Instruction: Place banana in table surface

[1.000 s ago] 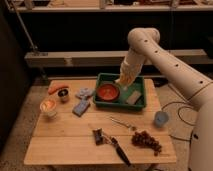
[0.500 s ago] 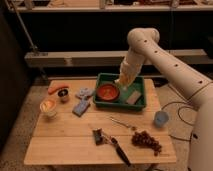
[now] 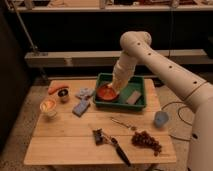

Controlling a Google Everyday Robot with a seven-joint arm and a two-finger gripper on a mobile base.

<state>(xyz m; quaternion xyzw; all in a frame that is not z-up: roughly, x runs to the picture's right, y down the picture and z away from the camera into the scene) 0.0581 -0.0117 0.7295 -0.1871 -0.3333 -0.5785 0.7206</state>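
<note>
A: Claw (image 3: 115, 90) is moving, above the green tray (image 3: 125, 105), centre frame. Is it holding anything?
B: You're not able to tell; no banana is showing. Below, the table surface (image 3: 70, 137) is waiting.

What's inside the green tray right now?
An orange bowl on the left, a grey block on the right. The gripper is above the bowl's edge, covering whatever lies under it.

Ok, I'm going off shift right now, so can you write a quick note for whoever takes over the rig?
Gripper: above the green tray, near the orange bowl.
Banana: I cannot make it out here.
Table surface: no banana visible on it.
Done: the arm is over the tray.
Left: bring the banana out and set it on the wood.
</note>
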